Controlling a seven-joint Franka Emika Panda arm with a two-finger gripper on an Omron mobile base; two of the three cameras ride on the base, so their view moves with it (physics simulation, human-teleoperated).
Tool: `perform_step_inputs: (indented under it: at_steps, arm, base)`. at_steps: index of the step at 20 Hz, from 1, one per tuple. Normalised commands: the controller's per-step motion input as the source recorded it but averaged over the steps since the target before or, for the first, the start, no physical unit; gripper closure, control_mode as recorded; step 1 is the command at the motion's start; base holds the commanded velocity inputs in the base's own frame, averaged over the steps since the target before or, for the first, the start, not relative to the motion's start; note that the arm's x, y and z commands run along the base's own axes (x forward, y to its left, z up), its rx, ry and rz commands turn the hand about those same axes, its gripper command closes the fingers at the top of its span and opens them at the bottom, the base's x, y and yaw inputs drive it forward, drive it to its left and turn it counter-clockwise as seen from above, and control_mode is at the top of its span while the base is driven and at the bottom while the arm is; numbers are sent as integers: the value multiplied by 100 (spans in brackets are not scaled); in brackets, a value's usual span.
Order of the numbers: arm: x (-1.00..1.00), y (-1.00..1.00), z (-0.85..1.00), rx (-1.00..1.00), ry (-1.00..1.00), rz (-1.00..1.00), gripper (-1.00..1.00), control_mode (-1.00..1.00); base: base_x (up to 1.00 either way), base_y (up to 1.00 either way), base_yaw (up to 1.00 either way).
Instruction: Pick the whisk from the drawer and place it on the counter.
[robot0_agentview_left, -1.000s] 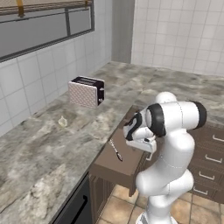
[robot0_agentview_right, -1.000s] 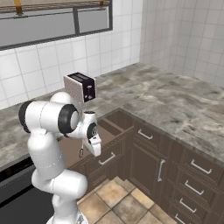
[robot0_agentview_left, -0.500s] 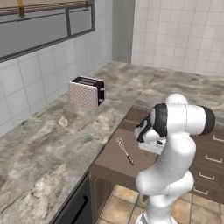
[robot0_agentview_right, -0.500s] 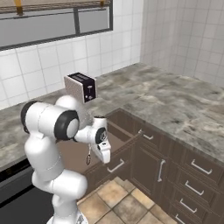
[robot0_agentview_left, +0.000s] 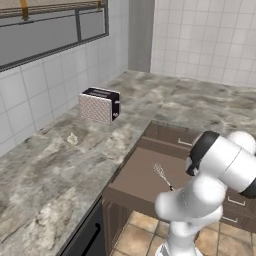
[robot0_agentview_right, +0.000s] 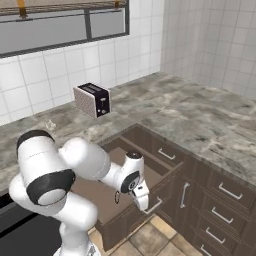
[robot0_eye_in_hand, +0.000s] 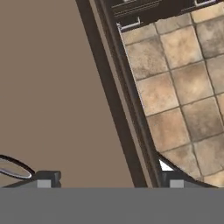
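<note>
Grey-beige veined marble makes up the large L-shaped counter (robot0_agentview_left: 60, 170) that you see running under the tiled wall and around the corner, and it is the biggest thing before you. Set into its front edge is the wide shallow brown wooden drawer (robot0_agentview_left: 137, 177), pulled well out, with a flat plain bottom and low darker sides; you also see it in the right base view (robot0_agentview_right: 100, 195) and in the hand view, where its bare floor (robot0_eye_in_hand: 57, 96) takes up the left half beside a dark side wall and tan floor tiles beyond. Next in size comes the boxy toaster (robot0_agentview_left: 100, 104) with its quilted silver side and black top, standing on the counter near the wall, well apart from the drawer. Smaller again is the robot's two-finger gripper (robot0_agentview_right: 141, 199), which hangs low over the middle of the drawer's front edge; its 2 dark fingertips (robot0_eye_in_hand: 47, 178) stand wide apart in the hand view with nothing between them, so you have no hold on anything. The small thin whisk (robot0_agentview_left: 163, 176), with silver wire balloon head and slim dark handle, lies flat on the drawer bottom toward its right side, partly behind the arm; the looped end of its handle shows just left of the left fingertip. Smallest is a tiny pale beige lump (robot0_agentview_left: 72, 138) on the counter, near the toaster.
</note>
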Motion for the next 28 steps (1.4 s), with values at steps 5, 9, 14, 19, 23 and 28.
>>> perform_step_inputs:
  at_steps: [5, 9, 14, 19, 23, 28]
  arm:
    - [-38, -34, 82, 9, -21, 4, 100, -100]
    - [0, -9, 100, 13, -4, 13, 100, -100]
    - [9, 0, 100, 6, -1, 20, 100, -100]
    - [28, 15, 96, 1, -6, 21, 100, -100]
    - [51, 58, 28, -4, -1, 22, 100, -100]
    - [69, 66, -22, -12, 0, 22, 100, -100]
  base:
    - [0, 0, 0]
    - [0, 0, 0]
    - [0, 0, 0]
    - [0, 0, 0]
    - [0, 0, 0]
    - [0, 0, 0]
